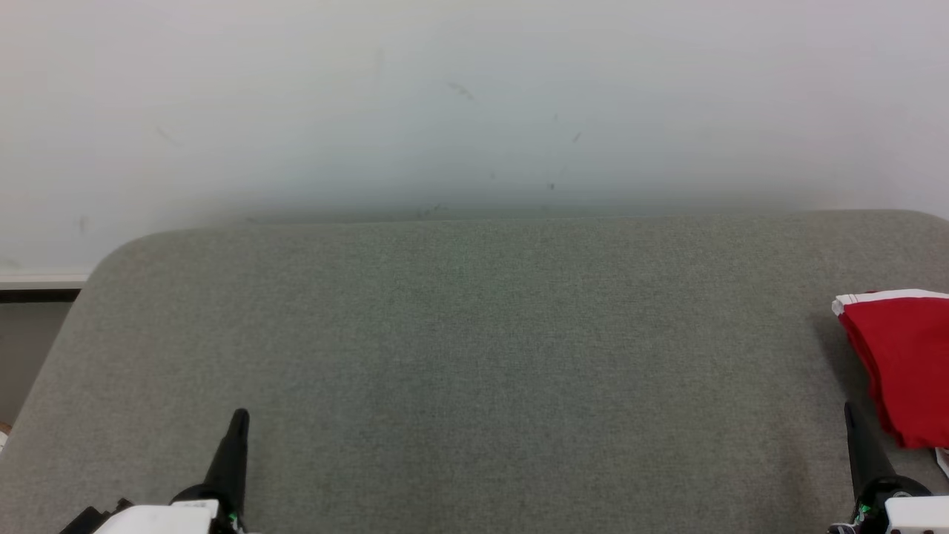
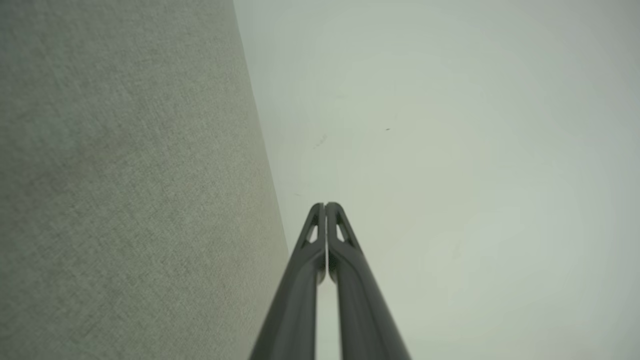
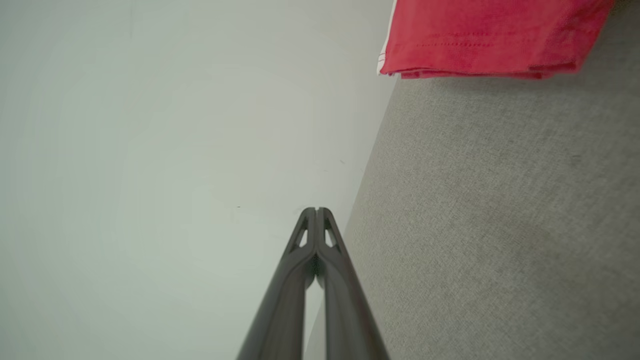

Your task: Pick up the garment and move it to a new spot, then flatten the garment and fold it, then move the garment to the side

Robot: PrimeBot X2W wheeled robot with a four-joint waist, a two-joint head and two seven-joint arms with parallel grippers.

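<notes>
Garment (image 1: 901,363) seems folded at 3 o'clock on the counter (image 1: 474,356), so left fingers (image 1: 231,452) and right fingers (image 1: 860,445), closed and empty, should keep clear.

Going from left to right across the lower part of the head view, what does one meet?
left gripper → bare stretch of the grey table → right gripper → red garment, cut by the right edge
</notes>
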